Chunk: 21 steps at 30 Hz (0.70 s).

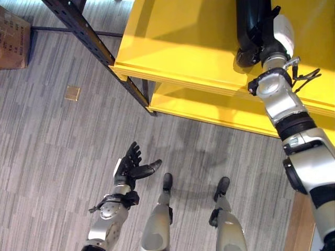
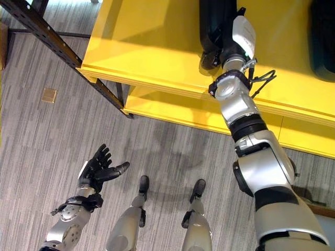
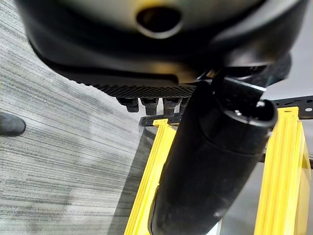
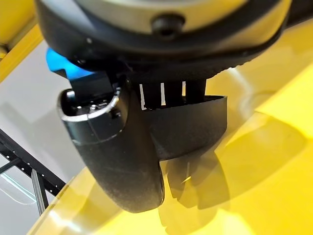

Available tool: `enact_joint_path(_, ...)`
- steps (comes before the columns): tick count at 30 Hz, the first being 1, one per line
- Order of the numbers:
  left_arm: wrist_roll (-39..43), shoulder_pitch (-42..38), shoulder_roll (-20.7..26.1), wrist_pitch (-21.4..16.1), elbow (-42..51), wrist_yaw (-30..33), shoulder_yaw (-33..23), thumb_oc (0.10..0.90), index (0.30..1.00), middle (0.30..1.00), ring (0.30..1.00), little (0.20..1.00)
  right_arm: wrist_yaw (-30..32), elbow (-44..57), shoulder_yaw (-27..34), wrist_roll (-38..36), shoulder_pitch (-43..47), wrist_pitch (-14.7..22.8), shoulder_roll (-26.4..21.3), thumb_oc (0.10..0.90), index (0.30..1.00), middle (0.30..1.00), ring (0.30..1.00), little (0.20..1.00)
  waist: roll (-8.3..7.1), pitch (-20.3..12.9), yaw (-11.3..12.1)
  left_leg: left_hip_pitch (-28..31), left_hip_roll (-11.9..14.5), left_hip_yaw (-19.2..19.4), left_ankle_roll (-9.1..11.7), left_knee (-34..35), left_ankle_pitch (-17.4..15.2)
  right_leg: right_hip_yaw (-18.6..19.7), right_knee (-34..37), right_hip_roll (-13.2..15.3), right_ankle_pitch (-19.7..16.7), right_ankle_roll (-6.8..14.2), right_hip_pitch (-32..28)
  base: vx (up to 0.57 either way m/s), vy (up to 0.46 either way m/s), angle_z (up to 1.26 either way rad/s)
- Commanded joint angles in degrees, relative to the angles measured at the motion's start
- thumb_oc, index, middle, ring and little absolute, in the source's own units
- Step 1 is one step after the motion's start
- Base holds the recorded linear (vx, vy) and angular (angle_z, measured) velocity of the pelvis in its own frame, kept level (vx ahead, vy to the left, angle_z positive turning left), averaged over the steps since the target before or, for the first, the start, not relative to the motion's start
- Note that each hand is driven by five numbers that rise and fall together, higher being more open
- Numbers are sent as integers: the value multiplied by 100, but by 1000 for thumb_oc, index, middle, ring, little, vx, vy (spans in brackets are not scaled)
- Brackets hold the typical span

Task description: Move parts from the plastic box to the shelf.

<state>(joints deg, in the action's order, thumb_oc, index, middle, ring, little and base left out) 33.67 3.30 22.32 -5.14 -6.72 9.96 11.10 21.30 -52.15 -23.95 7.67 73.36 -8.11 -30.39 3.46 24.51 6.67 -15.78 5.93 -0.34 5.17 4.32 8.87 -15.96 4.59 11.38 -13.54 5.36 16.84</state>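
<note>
A long black part [image 1: 250,21] lies on the top board of the yellow shelf [image 1: 172,36]. My right hand [image 1: 272,42] reaches onto that board and is shut on the part's near end. In the right wrist view the thumb [image 4: 120,152] presses the curved black wall of the part [image 4: 200,127] from the front, and the fingers [image 4: 166,93] hook behind it. Another black part [image 2: 324,42] rests further right on the same board. My left hand [image 1: 130,164] hangs low over the floor, open with straight fingers and nothing in it.
A black steel upright [image 1: 89,36] slants past the shelf's left corner. A lower yellow board [image 1: 209,110] sits under the top one. A cardboard box [image 1: 13,36] stands at the far left, and a small brass plate [image 1: 72,93] is set in the grey floor.
</note>
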Motion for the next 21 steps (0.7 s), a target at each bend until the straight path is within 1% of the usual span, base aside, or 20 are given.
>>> enact_joint_path(1, 99, 124, 527, -399, 557, 159, -85, 900, 1000, 1000, 1000, 1000, 211, -3, -49, -292, 389, 132, 243, 400, 300, 300, 300, 300, -357, -192, 174, 389, 159, -31, -45, 47, -319, 160, -486, 524, 214, 443, -117, 0, 0, 0)
enact_joint_path(6, 77, 125, 537, -387, 597, 185, -65, 900, 1000, 1000, 1000, 1000, 298, 94, 63, -196, 281, 72, 317, 400, 300, 300, 300, 300, -360, -179, 144, 397, 168, -25, -46, 48, -321, 183, -484, 514, 207, 438, -114, 0, 0, 0)
enact_joint_path(8, 47, 119, 541, -386, 610, 222, -49, 900, 1000, 1000, 1000, 1000, 424, 151, 176, -149, 236, 40, 343, 400, 300, 300, 300, 300, -345, -173, 122, 394, 179, -17, -41, 52, -325, 191, -492, 513, 209, 437, -85, 0, 0, 0)
enact_joint_path(15, 16, 111, 524, -418, 635, 286, -17, 900, 1000, 1000, 1000, 1000, 734, 323, 427, -63, 137, -1, 319, 400, 300, 300, 300, 300, -306, -152, 98, 405, 180, -2, -47, 54, -334, 199, -542, 514, 219, 443, -56, 0, 0, 0)
enact_joint_path(21, -30, 63, 514, -420, 609, 307, 30, 900, 1000, 1000, 1000, 1000, 881, 375, 581, -91, 51, 6, 274, 400, 300, 300, 300, 300, -291, -139, 74, 406, 180, 8, -50, 53, -337, 197, -557, 510, 221, 448, -43, 0, 0, 0)
